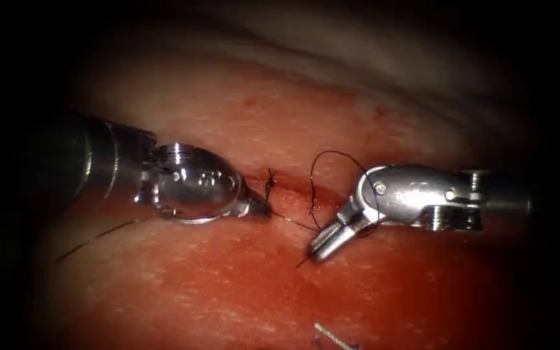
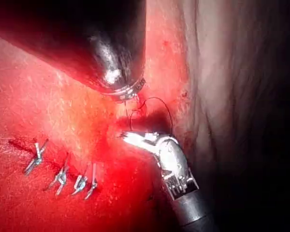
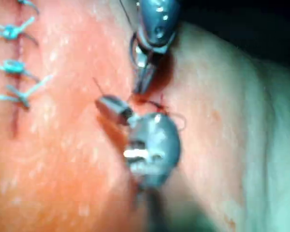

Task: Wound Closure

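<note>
Your left tool [image 1: 257, 206] jaws closed beside the knot [image 1: 270, 188]; right tool [image 1: 325, 245] closed on thread [image 1: 322, 170], loop between them; needle unseen.

A row of four finished stitches [image 2: 62, 176] with pale cut tails sits on the tissue [image 2: 19, 208], well apart from the open wound. One pale braided tail [image 1: 329, 336] lies low in the endoscope view. The tissue is red along the cut.
</note>
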